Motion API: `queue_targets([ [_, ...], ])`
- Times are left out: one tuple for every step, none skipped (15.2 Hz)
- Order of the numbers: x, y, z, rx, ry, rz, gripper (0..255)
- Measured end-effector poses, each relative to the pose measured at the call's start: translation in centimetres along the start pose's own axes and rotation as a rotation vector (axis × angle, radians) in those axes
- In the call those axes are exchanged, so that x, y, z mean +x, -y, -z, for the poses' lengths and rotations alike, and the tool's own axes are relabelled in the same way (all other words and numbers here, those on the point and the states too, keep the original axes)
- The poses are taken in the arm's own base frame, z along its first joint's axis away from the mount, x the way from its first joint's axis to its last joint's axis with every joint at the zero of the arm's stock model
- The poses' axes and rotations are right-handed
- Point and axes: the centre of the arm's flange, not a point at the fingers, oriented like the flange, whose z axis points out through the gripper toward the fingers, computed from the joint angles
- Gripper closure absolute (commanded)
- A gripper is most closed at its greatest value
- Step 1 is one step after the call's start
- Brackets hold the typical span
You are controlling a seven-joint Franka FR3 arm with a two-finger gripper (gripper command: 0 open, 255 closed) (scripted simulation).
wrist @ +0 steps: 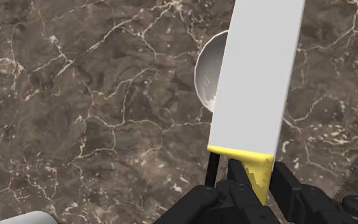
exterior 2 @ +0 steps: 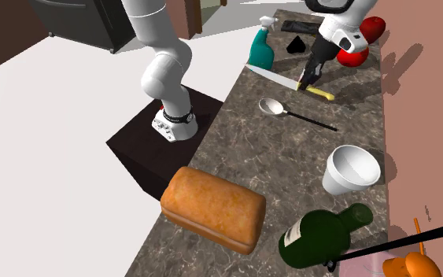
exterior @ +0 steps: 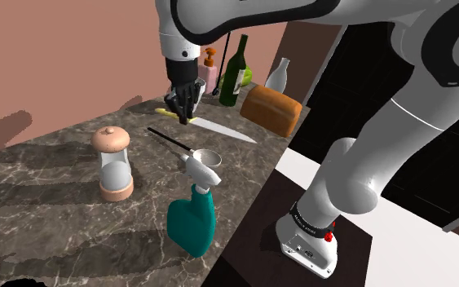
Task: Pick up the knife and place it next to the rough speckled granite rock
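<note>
Spoon (exterior: 179, 145) on counter (exterior: 48, 175) (knife (exterior: 227, 130) near)

Bare, passable surface (exterior: 40, 163) at shoulder view's middle left. Hemmed in at centre by spoon (exterior: 207, 156) beside knife (exterior: 219, 128), grinder (exterior: 112, 163), spray bottle (exterior: 191, 224); at upper right by bread loaf (exterior: 272, 110), green bottle (exterior: 236, 69).

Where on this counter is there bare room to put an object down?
The counter is bare between the bread loaf and the spoon, and between the hourglass and the wall. It is crowded around the green bottle and white cup.
</note>
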Motion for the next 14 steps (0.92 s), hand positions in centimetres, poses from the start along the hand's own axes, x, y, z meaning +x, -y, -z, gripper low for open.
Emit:
queue_targets([
  [0.7,1.1,0.1,0.0,-0.001,0.0,255],
  [1.0,2.3,0.4,0.0,0.0,0.0,255],
  [1.2,3.5,0.2,0.0,0.0,-0.001,255],
  [1.6,4.9,0.3,0.0,0.0,0.0,255],
  [1.9,5.9,0.7,0.0,0.0,0.0,255],
  [2.3,7.1,0.8,0.0,-0.001,-0.001,255],
  [2.8,8.3,0.9,0.0,-0.001,-0.001,255],
  [3.1,9.7,1.1,0.0,0.0,-0.001,255],
  [3.4,11.0,1.1,0.0,0.0,-0.001,255],
  [3.9,12.1,1.2,0.0,0.0,0.0,255],
  [4.1,13.6,1.6,0.001,-0.002,-0.001,255],
  [4.5,14.7,2.0,0.003,-0.009,-0.002,255],
  [4.9,15.9,2.4,0.004,-0.014,-0.003,255],
  [5.1,17.2,2.7,0.007,-0.02,-0.003,255],
])
